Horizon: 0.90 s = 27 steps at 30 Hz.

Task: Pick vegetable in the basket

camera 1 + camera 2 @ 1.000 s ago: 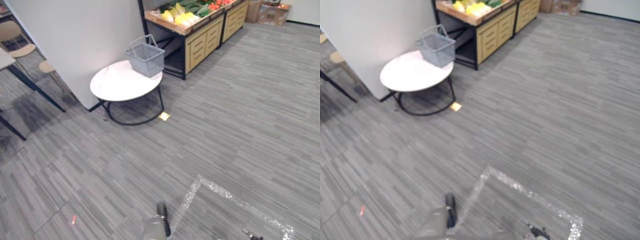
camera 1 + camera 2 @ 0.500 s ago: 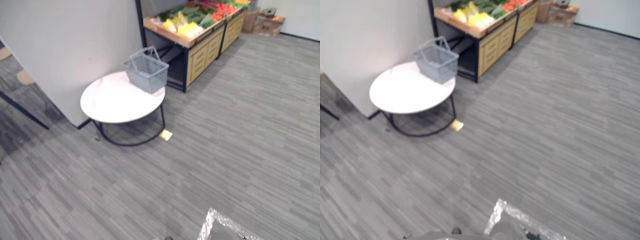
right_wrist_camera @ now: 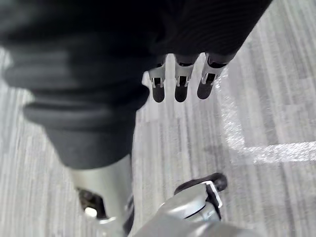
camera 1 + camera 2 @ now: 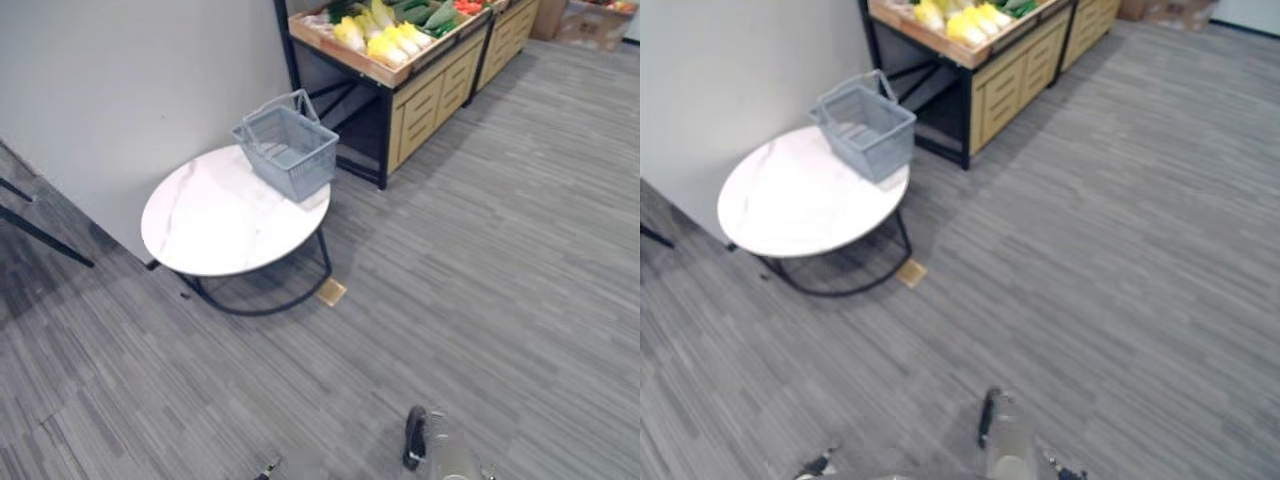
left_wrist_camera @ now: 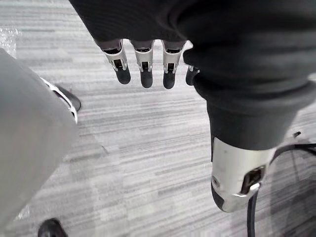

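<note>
Basket upright, mouth up, on table | left hand, right hand: fingers straight, empty

- Floor is grey, streaky plank-look stuff everywhere.
- Plain pale wall on the left, with its corner just behind the table.
- Round white marble-ish table on a black wire frame, right by that wall.
- Wooden stand with drawers and black legs just beyond it.
- Small tan square on the floor beside the table's base.
</note>
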{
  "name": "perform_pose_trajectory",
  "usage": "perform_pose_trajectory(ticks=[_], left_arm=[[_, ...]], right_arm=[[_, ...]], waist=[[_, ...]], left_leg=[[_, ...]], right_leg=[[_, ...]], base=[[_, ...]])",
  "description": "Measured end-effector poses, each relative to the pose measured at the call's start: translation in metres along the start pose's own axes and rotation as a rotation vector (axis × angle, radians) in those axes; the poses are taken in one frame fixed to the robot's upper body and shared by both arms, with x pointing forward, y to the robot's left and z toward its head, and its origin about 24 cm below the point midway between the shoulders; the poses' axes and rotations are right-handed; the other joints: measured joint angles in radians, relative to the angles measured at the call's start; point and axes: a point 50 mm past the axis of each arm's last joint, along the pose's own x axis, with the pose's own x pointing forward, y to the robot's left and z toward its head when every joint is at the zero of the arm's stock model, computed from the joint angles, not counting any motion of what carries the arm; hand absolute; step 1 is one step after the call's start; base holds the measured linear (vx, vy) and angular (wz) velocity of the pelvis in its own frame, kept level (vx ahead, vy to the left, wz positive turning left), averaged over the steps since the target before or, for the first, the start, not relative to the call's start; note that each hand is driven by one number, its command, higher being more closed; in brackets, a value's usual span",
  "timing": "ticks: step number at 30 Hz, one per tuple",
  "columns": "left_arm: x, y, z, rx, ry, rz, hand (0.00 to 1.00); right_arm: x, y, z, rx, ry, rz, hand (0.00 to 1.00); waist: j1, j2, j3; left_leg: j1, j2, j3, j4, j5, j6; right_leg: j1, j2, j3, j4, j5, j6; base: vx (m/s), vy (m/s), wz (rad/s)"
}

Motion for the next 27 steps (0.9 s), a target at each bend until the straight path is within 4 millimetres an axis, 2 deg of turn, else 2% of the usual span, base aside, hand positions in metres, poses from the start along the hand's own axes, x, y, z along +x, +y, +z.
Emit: perform_pose_trajectory(ticks=[1, 2, 3, 4, 5, 7, 9, 10, 11, 12, 13, 14, 16, 17, 18, 19, 20, 21, 22, 23, 24, 25, 26, 27], left_arm=[[0.000, -0.001, 0.000, -0.002, -0.001, -0.010, 0.00], [0.000, -0.002, 0.003, -0.005, -0.011, -0.015, 0.00], [0.000, -0.003, 0.004, -0.006, -0.014, -0.018, 0.00], [0.000, -0.003, 0.005, -0.013, -0.019, -0.024, 0.00], [0.000, -0.002, 0.005, -0.026, -0.017, -0.025, 0.00], [0.000, -0.001, 0.007, -0.061, -0.024, -0.027, 0.00], [0.000, -0.002, 0.012, -0.064, -0.044, -0.034, 0.00], [0.001, -0.001, 0.013, -0.058, -0.050, -0.034, 0.00], [0.001, 0.000, 0.016, -0.044, -0.060, -0.035, 0.00], [0.001, 0.001, 0.016, -0.040, -0.063, -0.033, 0.00], [0.001, 0.002, 0.016, -0.040, -0.066, -0.033, 0.00], [0.001, 0.002, 0.017, -0.029, -0.070, -0.036, 0.00], [0.001, 0.003, 0.017, -0.033, -0.074, -0.034, 0.00], [0.001, 0.008, 0.019, -0.034, -0.083, -0.025, 0.00], [0.002, 0.012, 0.022, -0.029, -0.097, -0.015, 0.00], [0.003, 0.014, 0.025, -0.011, -0.106, -0.014, 0.00], [0.003, 0.015, 0.025, -0.009, -0.105, -0.011, 0.00], [0.004, 0.017, 0.025, 0.000, -0.102, -0.007, 0.00], [0.005, 0.021, 0.025, 0.038, -0.092, 0.001, 0.00], [0.006, 0.025, 0.024, 0.086, -0.079, 0.009, 0.00], [0.007, 0.027, 0.024, 0.119, -0.072, 0.010, 0.00], [0.007, 0.031, 0.023, 0.178, -0.065, 0.018, 0.00], [0.008, 0.039, 0.017, 0.228, -0.039, 0.039, 0.00], [0.008, 0.043, 0.013, 0.269, -0.025, 0.047, 0.00]], right_arm=[[0.000, -0.001, 0.003, 0.005, -0.014, -0.003, 0.00], [0.000, -0.001, 0.005, -0.005, -0.020, -0.003, 0.00], [0.001, -0.001, 0.005, -0.014, -0.023, -0.003, 0.00], [0.001, -0.001, 0.008, -0.015, -0.030, -0.002, 0.00], [0.001, -0.001, 0.009, -0.015, -0.034, -0.001, 0.00], [0.002, 0.006, 0.014, -0.019, -0.045, 0.016, 0.00], [0.003, 0.015, 0.021, -0.023, -0.058, 0.046, 0.00], [0.002, 0.019, 0.023, -0.031, -0.064, 0.057, 0.00], [0.002, 0.022, 0.023, -0.044, -0.065, 0.067, 0.00], [0.002, 0.023, 0.022, -0.043, -0.060, 0.070, 0.00], [0.002, 0.022, 0.021, -0.035, -0.058, 0.067, 0.00], [0.002, 0.019, 0.021, -0.032, -0.057, 0.054, 0.00], [0.002, 0.019, 0.020, -0.045, -0.057, 0.049, 0.00], [0.001, 0.021, 0.016, -0.054, -0.045, 0.056, 0.00], [0.001, 0.021, 0.012, -0.061, -0.034, 0.059, 0.00], [0.000, 0.026, 0.008, -0.074, -0.012, 0.073, 0.00], [0.000, 0.027, 0.005, -0.071, -0.002, 0.074, 0.00], [0.000, 0.026, 0.002, -0.062, 0.011, 0.071, 0.00], [0.000, 0.021, -0.004, -0.035, 0.045, 0.052, 0.00], [0.001, 0.014, -0.009, -0.015, 0.072, 0.027, 0.00], [0.001, 0.011, -0.012, -0.009, 0.086, 0.016, 0.00], [0.000, 0.008, -0.016, -0.003, 0.103, 0.005, 0.00], [-0.001, 0.004, -0.022, -0.007, 0.122, -0.004, 0.00], [-0.002, -0.001, -0.026, -0.012, 0.131, -0.014, 0.00]], waist=[[0.001, 0.007, -0.002], [-0.004, 0.007, -0.001], [-0.004, 0.001, 0.004], [0.001, 0.003, 0.007], [0.003, 0.005, 0.008], [0.007, 0.002, 0.011], [0.012, 0.002, 0.012], [0.012, 0.002, 0.012], [0.015, -0.002, 0.013], [0.019, -0.014, 0.017], [0.020, -0.020, 0.019], [0.025, -0.026, 0.019], [0.034, -0.025, 0.019], [0.044, -0.043, 0.011], [0.046, -0.058, -0.005], [0.036, -0.075, -0.015], [0.039, -0.079, -0.019], [0.041, -0.083, -0.023], [0.034, -0.100, -0.031], [0.028, -0.106, -0.030], [0.026, -0.109, -0.028], [0.030, -0.116, -0.022], [0.021, -0.113, -0.019], [0.012, -0.116, -0.020]], left_leg=[[-0.058, 0.025, -0.034, 0.143, 0.076, -0.009], [-0.143, 0.039, -0.102, 0.321, 0.194, -0.057], [-0.186, 0.041, -0.128, 0.423, 0.237, -0.091], [-0.269, 0.054, -0.120, 0.621, 0.263, -0.115], [-0.306, 0.060, -0.101, 0.699, 0.262, -0.114], [-0.405, 0.053, -0.032, 0.844, 0.211, -0.078], [-0.523, 0.036, 0.051, 0.798, 0.115, -0.046], [-0.550, 0.037, 0.073, 0.768, 0.090, -0.036], [-0.584, 0.035, 0.117, 0.670, 0.053, -0.021], [-0.587, 0.024, 0.181, 0.492, 0.041, -0.010], [-0.578, 0.013, 0.212, 0.383, 0.046, -0.003], [-0.564, -0.018, 0.248, 0.159, 0.083, 0.016], [-0.577, -0.023, 0.260, -0.056, 0.160, 0.023], [-0.588, -0.031, 0.271, -0.029, 0.249, 0.053], [-0.593, -0.058, 0.289, 0.000, 0.232, 0.100], [-0.603, -0.085, 0.288, 0.026, 0.181, 0.127], [-0.605, -0.095, 0.287, 0.031, 0.175, 0.137], [-0.603, -0.106, 0.284, 0.036, 0.165, 0.152], [-0.583, -0.142, 0.265, 0.030, 0.138, 0.164], [-0.545, -0.170, 0.238, 0.013, 0.108, 0.166], [-0.517, -0.180, 0.229, 0.003, 0.093, 0.166], [-0.461, -0.194, 0.216, -0.017, 0.074, 0.157], [-0.379, -0.209, 0.197, -0.045, 0.055, 0.152], [-0.293, -0.228, 0.174, -0.094, 0.050, 0.150]], right_leg=[[0.046, 0.013, -0.013, -0.007, -0.035, -0.006], [0.102, 0.019, -0.032, -0.030, -0.061, -0.011], [0.133, 0.021, -0.041, -0.047, -0.070, -0.010], [0.205, 0.031, -0.042, -0.090, -0.081, -0.014], [0.247, 0.039, -0.042, -0.120, -0.082, -0.015], [0.378, 0.047, -0.037, -0.216, -0.092, -0.010], [0.470, 0.043, -0.026, -0.299, -0.090, 0.007], [0.491, 0.043, -0.022, -0.318, -0.091, 0.012], [0.536, 0.037, -0.019, -0.357, -0.091, 0.027], [0.577, 0.018, -0.016, -0.379, -0.086, 0.061], [0.596, 0.005, -0.015, -0.388, -0.092, 0.071], [0.635, -0.019, -0.015, -0.406, -0.107, 0.095], [0.688, -0.036, -0.007, -0.437, -0.135, 0.124], [0.717, -0.059, 0.007, -0.454, -0.153, 0.126], [0.730, -0.082, 0.026, -0.455, -0.141, 0.115], [0.717, -0.099, 0.078, -0.446, -0.063, 0.058], [0.708, -0.107, 0.104, -0.433, -0.024, 0.063], [0.699, -0.112, 0.130, -0.411, 0.009, 0.073], [0.664, -0.131, 0.167, -0.310, 0.068, 0.116], [0.606, -0.145, 0.191, -0.131, 0.147, 0.169], [0.566, -0.150, 0.209, -0.025, 0.208, 0.187], [0.497, -0.152, 0.240, 0.168, 0.260, 0.235], [0.420, -0.150, 0.242, 0.399, 0.272, 0.258], [0.348, -0.152, 0.216, 0.565, 0.255, 0.233]], base=[[0.58, -0.310, 0.22], [0.55, -0.278, 0.28], [0.57, -0.217, 0.27], [0.43, -0.133, 0.11], [0.42, -0.100, -0.01], [0.34, -0.033, -0.07], [0.42, 0.042, -0.18], [0.40, 0.102, -0.22], [0.39, 0.122, -0.21], [0.42, 0.147, -0.21], [0.46, 0.196, -0.19], [0.37, 0.193, -0.12], [0.49, 0.317, -0.21], [0.63, 0.406, -0.23], [0.66, 0.396, 0.06], [0.58, 0.333, 0.24], [0.47, 0.292, 0.32], [0.48, 0.307, 0.39], [0.68, 0.400, 0.67], [0.56, 0.319, 0.71], [0.50, 0.261, 0.53], [0.36, 0.158, 0.37], [0.54, 0.210, 0.42], [0.44, 0.139, 0.44]])
